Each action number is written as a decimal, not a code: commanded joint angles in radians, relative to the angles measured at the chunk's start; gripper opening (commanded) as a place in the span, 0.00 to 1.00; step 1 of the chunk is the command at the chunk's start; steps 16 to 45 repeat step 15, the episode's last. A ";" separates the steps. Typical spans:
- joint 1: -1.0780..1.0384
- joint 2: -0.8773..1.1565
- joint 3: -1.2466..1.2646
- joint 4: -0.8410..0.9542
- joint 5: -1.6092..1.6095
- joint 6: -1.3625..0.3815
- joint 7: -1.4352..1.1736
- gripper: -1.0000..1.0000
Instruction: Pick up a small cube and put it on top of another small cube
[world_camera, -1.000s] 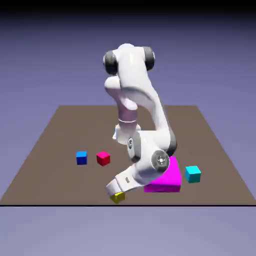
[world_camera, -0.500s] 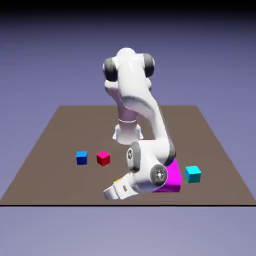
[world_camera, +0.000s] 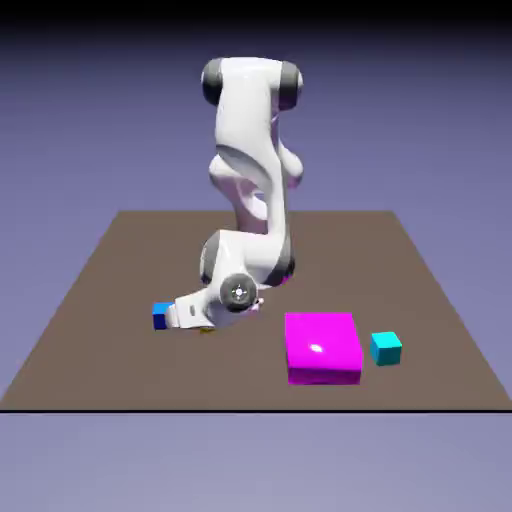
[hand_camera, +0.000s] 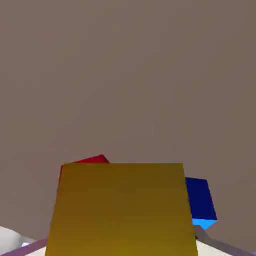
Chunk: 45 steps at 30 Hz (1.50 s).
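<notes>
yellow cube (hand_camera: 122, 210): plain dull golden yellow, fills the lower hand view
red cube (hand_camera: 87, 161): red, only a sliver shows
blue cube (hand_camera: 201, 202): deep blue, one lighter blue face
magenta block (world_camera: 321, 346): bright magenta with a pale glint on top
cyan cube (world_camera: 386, 347): cyan
table (world_camera: 100, 290): flat brown
arm (world_camera: 250, 160): white with grey joint caps
backdrop: blue-violet
</notes>
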<state>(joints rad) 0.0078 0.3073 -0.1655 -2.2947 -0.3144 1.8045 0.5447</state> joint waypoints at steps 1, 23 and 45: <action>0.002 -0.025 -0.018 -0.036 0.008 0.011 0.004 0.00; -0.005 -0.074 -0.113 -0.282 0.036 0.208 0.034 1.00; -0.005 -0.074 -0.113 -0.282 0.036 0.208 0.034 1.00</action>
